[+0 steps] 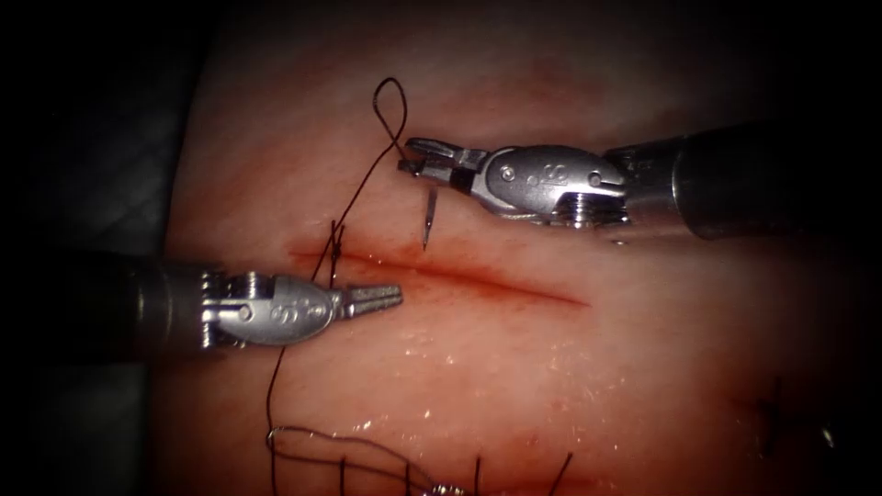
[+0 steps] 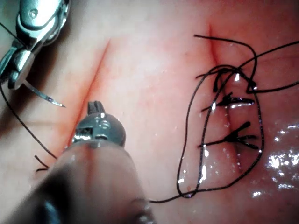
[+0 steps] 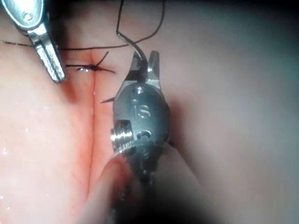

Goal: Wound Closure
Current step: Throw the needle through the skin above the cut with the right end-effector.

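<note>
Two small silver tools are at work over the soft pink pork tissue point(image 1: 643, 367) with its long red cut point(image 1: 459, 276). Use the cut as your landmark.

Your right arm's silver tool point(image 1: 411, 158) sits above the cut. Its jaws are clenched on the thin curved steel needle point(image 1: 428, 220), near the thread end of the curve. The sharp tip points down at the cut and hangs just above it, in the air. The needle is not in the tissue.

Your left arm's silver tool point(image 1: 390, 295) lies just below the cut. Its jaws look closed and hold nothing.

The thin dark thread point(image 1: 367, 179) runs from the needle, makes a small loop above the cut, then goes down to a dark stitch knot point(image 1: 336, 241) at the cut's left end. From there it trails down below the cut.

The needle is tiny, light, hard and smooth, so I think it can slip or twist in the jaws. Hold it on the body of the curve, away from the sharp tip, so the tip stays good.

The thread is soft and floppy and can tangle, as the loop shows. The tissue looks wet, squashy and slippery, with shiny red fluid point(image 1: 404, 266) along the cut. Grab it gently near the cut's edge, or it may tear.
</note>
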